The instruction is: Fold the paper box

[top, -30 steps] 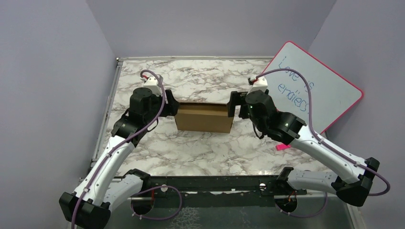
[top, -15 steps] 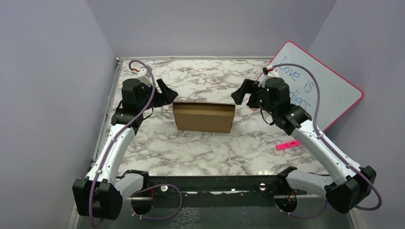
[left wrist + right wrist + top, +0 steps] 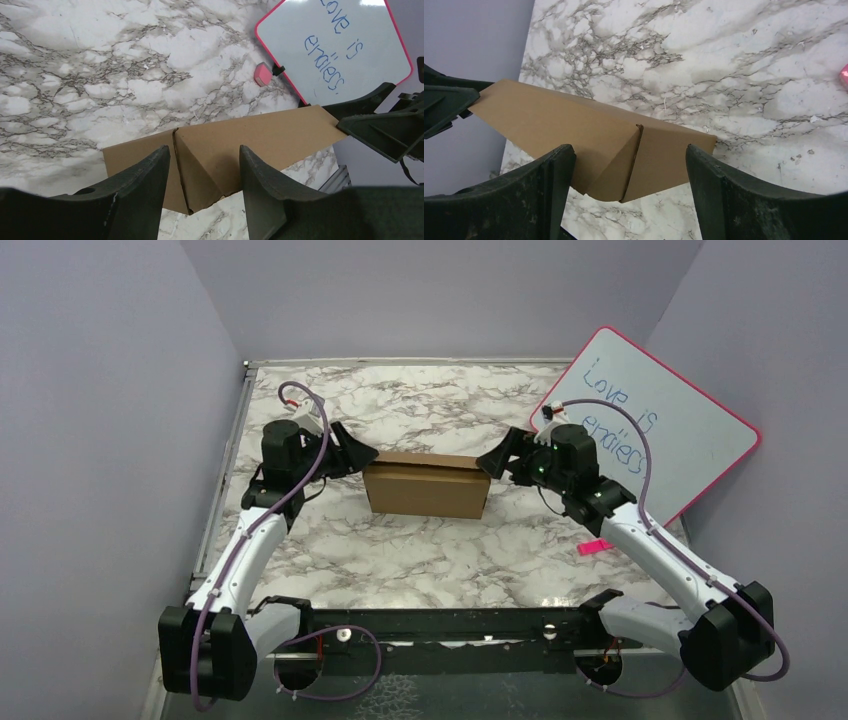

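Two tools flank the work: the left gripper [image 3: 204,150] and the right gripper [image 3: 629,148] are each at least partly open and grip nothing, one at either end of the closed brown box [image 3: 427,490] lying across the middle of the marble table [image 3: 400,552]. Farther right leans a pink-rimmed whiteboard [image 3: 672,440].

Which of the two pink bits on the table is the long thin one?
The pink strip lying beside the right arm; the other, by the whiteboard's corner, is a short rounded block.
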Tool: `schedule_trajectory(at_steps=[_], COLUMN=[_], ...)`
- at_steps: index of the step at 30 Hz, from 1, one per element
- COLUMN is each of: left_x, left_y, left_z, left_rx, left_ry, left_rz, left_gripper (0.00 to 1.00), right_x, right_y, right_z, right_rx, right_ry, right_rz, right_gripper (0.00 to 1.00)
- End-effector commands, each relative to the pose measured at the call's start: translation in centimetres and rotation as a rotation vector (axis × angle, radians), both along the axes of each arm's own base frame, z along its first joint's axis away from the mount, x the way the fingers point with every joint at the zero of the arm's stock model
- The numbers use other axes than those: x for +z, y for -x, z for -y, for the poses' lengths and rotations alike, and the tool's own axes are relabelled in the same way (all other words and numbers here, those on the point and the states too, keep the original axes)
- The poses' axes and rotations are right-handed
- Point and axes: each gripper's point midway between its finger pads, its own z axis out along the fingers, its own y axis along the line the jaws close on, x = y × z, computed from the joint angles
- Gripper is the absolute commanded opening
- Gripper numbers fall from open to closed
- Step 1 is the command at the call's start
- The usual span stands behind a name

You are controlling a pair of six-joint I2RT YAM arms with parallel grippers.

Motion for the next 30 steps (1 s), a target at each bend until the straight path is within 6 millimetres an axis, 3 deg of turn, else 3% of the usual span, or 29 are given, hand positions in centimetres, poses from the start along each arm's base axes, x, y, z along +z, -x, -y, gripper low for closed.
schedule_trajectory(at_steps=[1,10,17,24,30], left_x=[-2.9,-7.0,-9.9,-11.5,-11.4], left_y=[1.4,3.1,4.3,5.1,5.2], left_z=[0.5,0.0,0.2,-0.1,-0.9], left_rx=[-0.049,-0.018,0.018,0.09,0.154], left_ry=[0.005,0.004,0.079,0.22,0.363], left_rz=[-0.063,-0.134,-0.209,-0.254,-0.298], left_gripper=[0.52,0.5,0.51,0.51,0.48], right_x=[-2.6,-5.5,-9.3,-13.1,-13.8], right_y=[1.1,1.7,2.7,3.8,4.0], right_z=[-0.6,-0.4,-0.1,0.2,0.8], right_rx=[0.059,0.063,0.062,0.069,0.063], right_ry=[-0.012,-0.04,-0.074,-0.125,-0.176], right_rz=[-0.028,-0.018,-0.066,-0.162,-0.202], right_gripper=[0.84,0.71,0.65,0.58,0.52])
